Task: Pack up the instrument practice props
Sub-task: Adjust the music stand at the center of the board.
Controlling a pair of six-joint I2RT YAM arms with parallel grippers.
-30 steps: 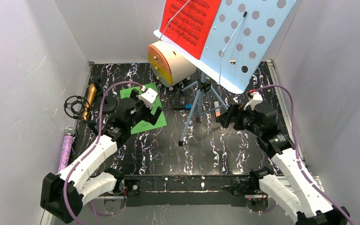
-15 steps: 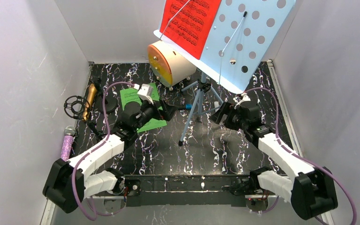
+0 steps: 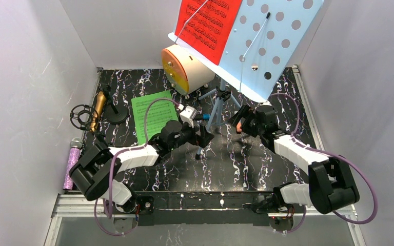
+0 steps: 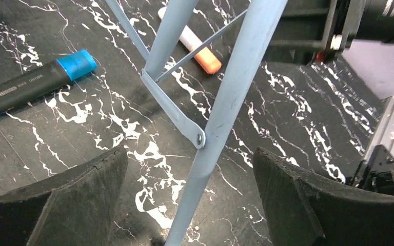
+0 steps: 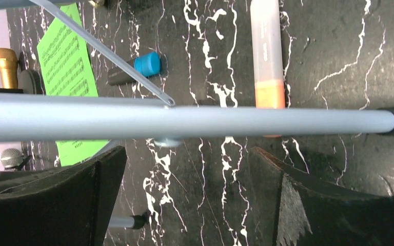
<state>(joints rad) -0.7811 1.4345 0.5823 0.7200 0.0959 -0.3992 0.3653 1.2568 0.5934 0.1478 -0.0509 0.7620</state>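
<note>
The pale-blue perforated sheet-music tripod (image 3: pixel 276 43) stands upright at the far centre of the table (image 3: pixel 236 164), with the red music sheet (image 3: pixel 208 25) on its panel. The green music sheet (image 3: pixel 151 115) lies flat left of its legs. The gold microphone (image 3: pixel 98 109) and the silver-headed purple microphone (image 3: pixel 73 161) lie along the left edge.

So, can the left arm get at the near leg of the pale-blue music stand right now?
Probably yes. The left gripper is open and the stand's leg runs up between its fingers with nothing in between; the blue-capped marker lies off to one side.
</note>
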